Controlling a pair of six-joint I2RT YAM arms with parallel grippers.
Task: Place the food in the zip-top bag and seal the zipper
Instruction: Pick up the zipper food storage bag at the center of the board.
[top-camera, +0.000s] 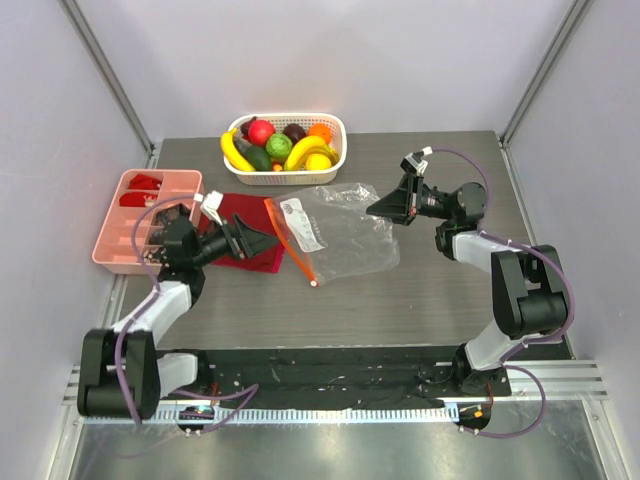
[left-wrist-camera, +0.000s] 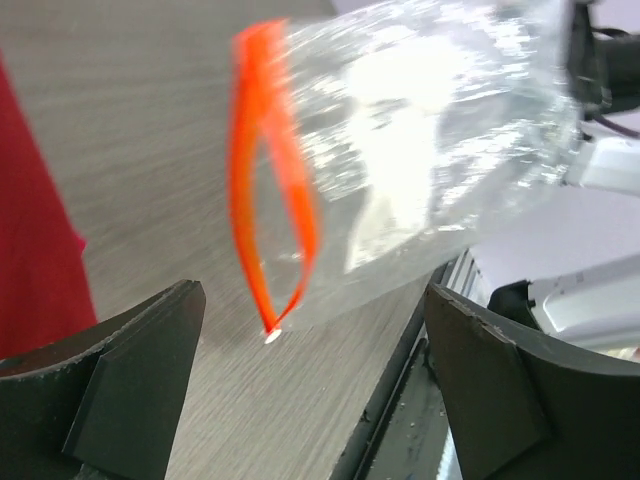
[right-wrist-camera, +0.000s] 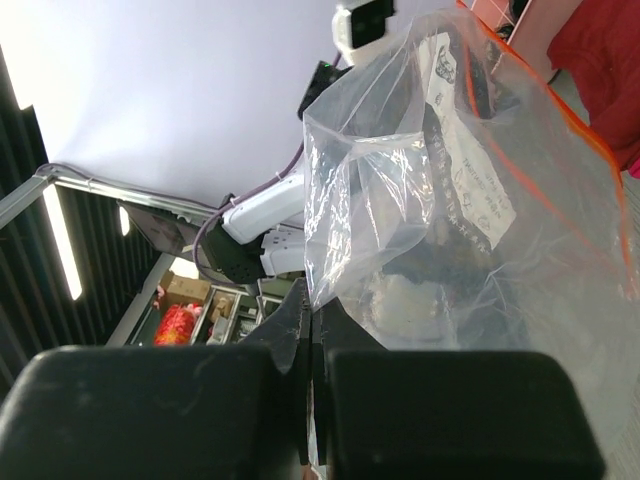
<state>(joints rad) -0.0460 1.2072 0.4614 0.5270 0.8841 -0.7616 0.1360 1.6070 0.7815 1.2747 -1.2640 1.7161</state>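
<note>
The zip-top bag (top-camera: 345, 235), a clear crinkly plastic pouch with a white printed label, is held up over the middle of the dark wood-grain table (top-camera: 420, 300), between the two arms. The right gripper (top-camera: 384, 208) is pinched closed on the bag's far right edge, with the film caught between its black pads (right-wrist-camera: 450, 430). The left gripper (top-camera: 268, 241) has its jaws spread wide and holds nothing. It hangs just beside the bag's zipper edge, over a folded dark red cloth (top-camera: 245, 208).

A pink compartmented plastic tray (top-camera: 105, 235) sits at the left. At the far edge a white slotted plastic basket (top-camera: 338, 150) holds the food (top-camera: 280, 147): glossy toy yellow bananas, a red apple, and green and orange pieces.

The zipper (top-camera: 292, 248), a thin orange-red strip, is parted into a narrow loop that ends at a small white tip (top-camera: 315, 284).
</note>
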